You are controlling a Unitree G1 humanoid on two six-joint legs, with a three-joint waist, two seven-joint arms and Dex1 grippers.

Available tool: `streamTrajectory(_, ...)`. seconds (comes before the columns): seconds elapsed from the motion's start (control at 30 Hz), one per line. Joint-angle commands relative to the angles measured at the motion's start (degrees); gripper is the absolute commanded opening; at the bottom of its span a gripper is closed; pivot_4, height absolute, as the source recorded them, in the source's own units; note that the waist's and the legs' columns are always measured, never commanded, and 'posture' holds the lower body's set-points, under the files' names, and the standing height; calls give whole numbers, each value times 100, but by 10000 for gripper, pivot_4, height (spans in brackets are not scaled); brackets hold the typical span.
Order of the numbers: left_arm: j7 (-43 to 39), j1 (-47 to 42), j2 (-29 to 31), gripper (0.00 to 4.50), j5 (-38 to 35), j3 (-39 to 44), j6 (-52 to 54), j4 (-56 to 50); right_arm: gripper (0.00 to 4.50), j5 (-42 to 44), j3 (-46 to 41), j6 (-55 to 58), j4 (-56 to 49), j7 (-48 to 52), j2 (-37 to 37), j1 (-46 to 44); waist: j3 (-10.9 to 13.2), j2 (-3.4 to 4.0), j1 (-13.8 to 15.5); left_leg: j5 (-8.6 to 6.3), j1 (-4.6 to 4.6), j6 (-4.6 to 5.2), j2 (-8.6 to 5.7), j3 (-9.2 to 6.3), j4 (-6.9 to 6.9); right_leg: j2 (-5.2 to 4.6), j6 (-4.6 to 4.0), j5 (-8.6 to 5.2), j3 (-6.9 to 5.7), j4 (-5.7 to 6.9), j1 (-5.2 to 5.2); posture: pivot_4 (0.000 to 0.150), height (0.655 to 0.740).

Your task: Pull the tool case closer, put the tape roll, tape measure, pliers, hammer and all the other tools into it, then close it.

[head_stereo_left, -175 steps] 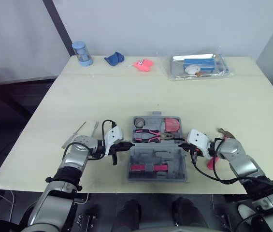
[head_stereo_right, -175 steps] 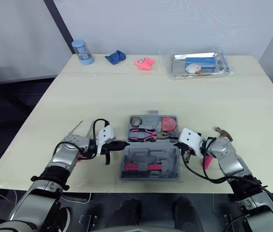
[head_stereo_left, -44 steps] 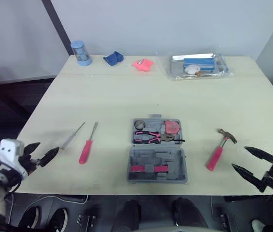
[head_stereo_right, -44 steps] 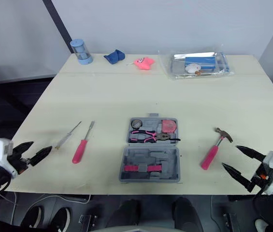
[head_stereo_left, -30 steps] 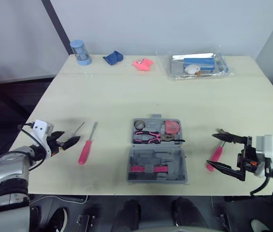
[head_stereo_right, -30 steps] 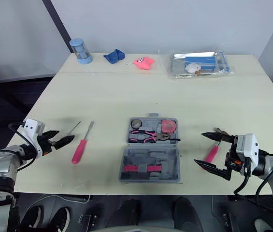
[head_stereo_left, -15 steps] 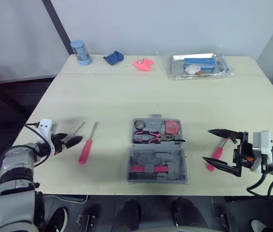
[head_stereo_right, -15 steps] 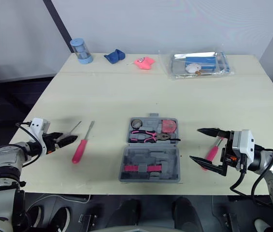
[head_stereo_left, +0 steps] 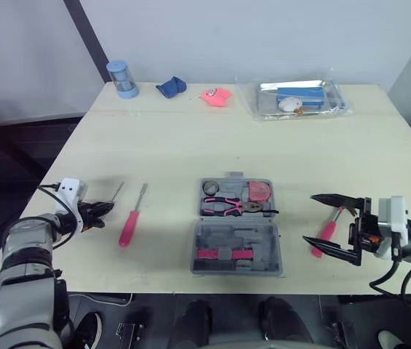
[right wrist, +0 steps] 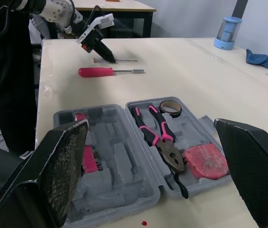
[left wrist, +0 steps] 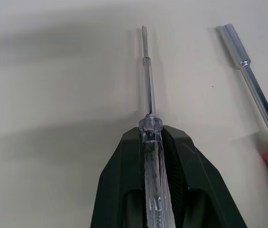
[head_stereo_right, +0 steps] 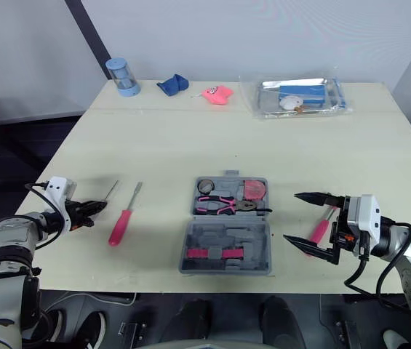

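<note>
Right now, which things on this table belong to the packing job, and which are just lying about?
Job: open grey plastic tool case; pink-handled pliers, brown tape roll and pink round tape measure inside it; pink-handled hammer; pink-handled screwdriver; clear-handled screwdriver in the left claw.
Lying about: blue cylindrical jar; blue cloth; pink toy; clear plastic bag holding a blue box.

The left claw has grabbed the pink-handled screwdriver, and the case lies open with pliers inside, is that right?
Not quite. The left gripper is shut on the clear-handled screwdriver, as the left wrist view shows; the pink-handled screwdriver lies free beside it. The tool case does lie open with the pliers inside.
</note>
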Motion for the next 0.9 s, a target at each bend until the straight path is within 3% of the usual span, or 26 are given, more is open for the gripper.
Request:
streamTrajectory(0.03,-26,37,109,1177,39,9,-63,95,45000,94,-4,-62,-146,37,32,-47,0,0,-1,0,0,0,0,0,0,0,0,0,0,1,0,1500,7400)
streamTrajectory(0.3,-232,187,181,1177,-293,375,-602,-107,45000,130,57,-61,-107,61,60,-128,0,0,-8,0,-1,0,0,-1,1,0,0,0,0,3,-1,1500,7400)
streamTrajectory(0.5,-553,394,298,1177,-695,705,-496,-954,45000,139,50,-47,-132,76,67,-130,1,-2,1,0,-4,0,0,-3,3,0,0,0,-1,3,-3,1500,7400)
streamTrajectory(0.8,-990,1194,593,1177,-1159,518,960,-3935,45000,134,60,-74,-72,144,97,-151,1,-1,-4,0,-3,0,1,-2,4,-1,-1,0,0,8,-3,1500,7400)
streamTrajectory(0.9,-1303,1208,808,1177,-1373,117,1763,-5083,45000,137,-20,-130,48,235,66,-135,2,-1,-3,0,-3,0,1,-2,4,0,-1,0,0,8,-3,1500,7400)
